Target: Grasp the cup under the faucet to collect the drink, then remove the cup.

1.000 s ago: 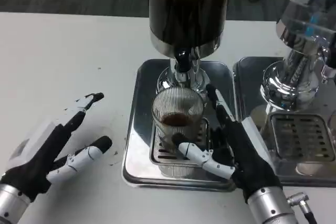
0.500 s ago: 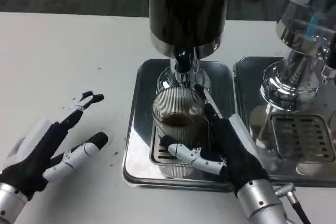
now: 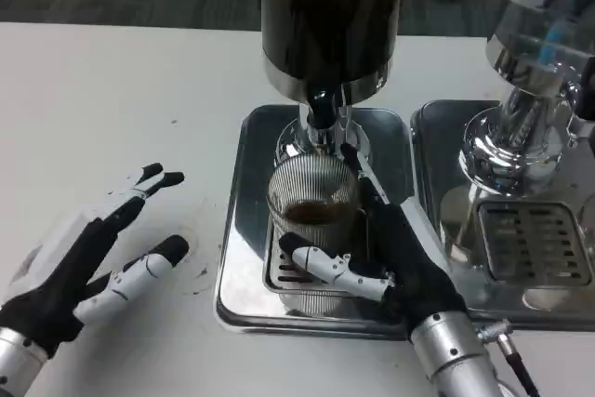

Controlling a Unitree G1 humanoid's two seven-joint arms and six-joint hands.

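Right hand now open around ribbed glass cup, thumb across front, fingers behind; closer in than a second ago. Cup on drip grate of steel tray, directly under black faucet, dark drink in bottom. Left hand above white table, fingers spread, holding nothing, barely shifted.

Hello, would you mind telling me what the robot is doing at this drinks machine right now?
The right hand is open around a ribbed glass cup standing on the drip grate of a steel tray, directly beneath the faucet of a dark drink dispenser. The cup holds a little brown drink at the bottom. The left hand hovers above the white table with fingers spread, holding nothing. A second dispenser stands to the right.
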